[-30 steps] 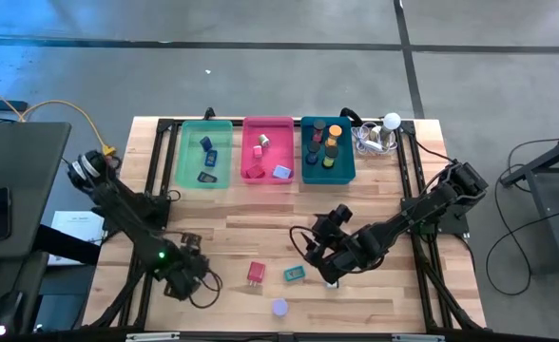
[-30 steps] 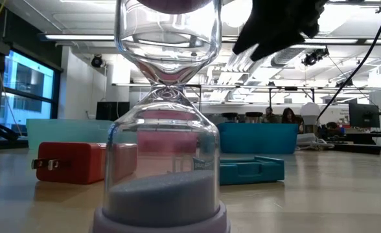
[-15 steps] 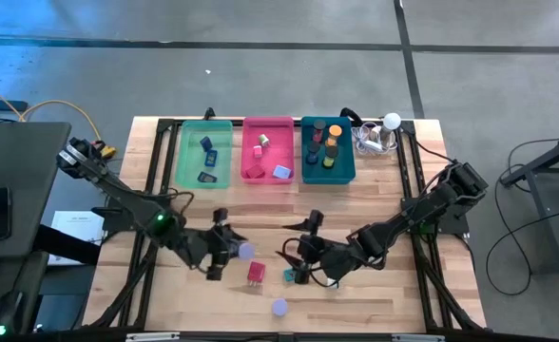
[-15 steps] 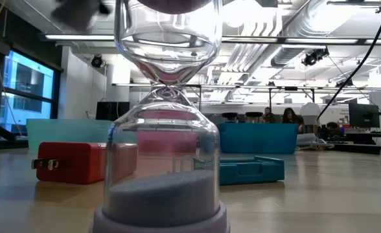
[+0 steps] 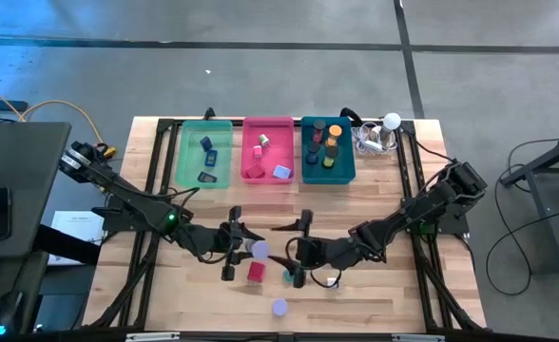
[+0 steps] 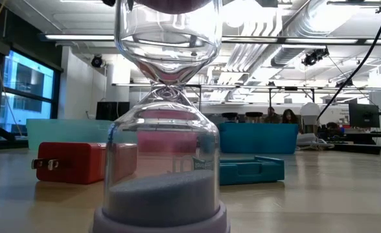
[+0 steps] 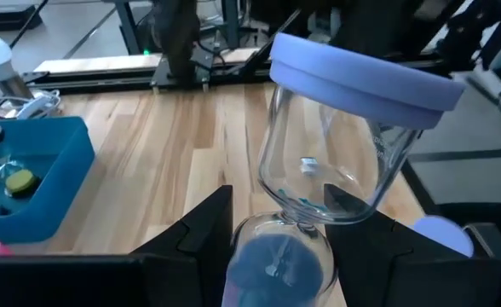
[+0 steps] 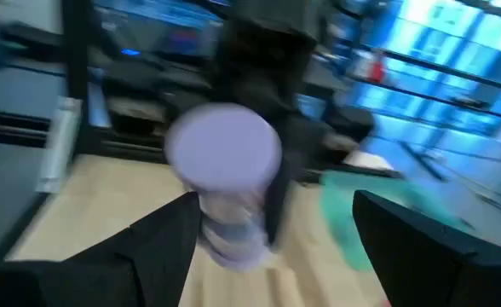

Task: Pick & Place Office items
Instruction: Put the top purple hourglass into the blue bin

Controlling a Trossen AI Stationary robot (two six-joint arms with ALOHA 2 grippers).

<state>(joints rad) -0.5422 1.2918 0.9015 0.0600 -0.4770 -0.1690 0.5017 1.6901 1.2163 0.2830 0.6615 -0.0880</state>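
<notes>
Over the table's middle, I am gripping a lavender-capped hourglass (image 7: 319, 179) by its narrow waist in my left gripper (image 5: 237, 243); it looks like smooth, breakable glass, so gently. Just beside it, my right gripper (image 5: 297, 250) is waiting, fingers spread and empty.

My left gripper (image 5: 242, 249) has swung from the near left part of the table toward the middle, carrying a lavender-capped hourglass (image 5: 258, 250) that it clamps at the glass neck. It now sits just above the red plug block (image 5: 256, 272). My right gripper (image 5: 298, 250) has slid left too, now facing that hourglass, its fingers spread wide.
</notes>
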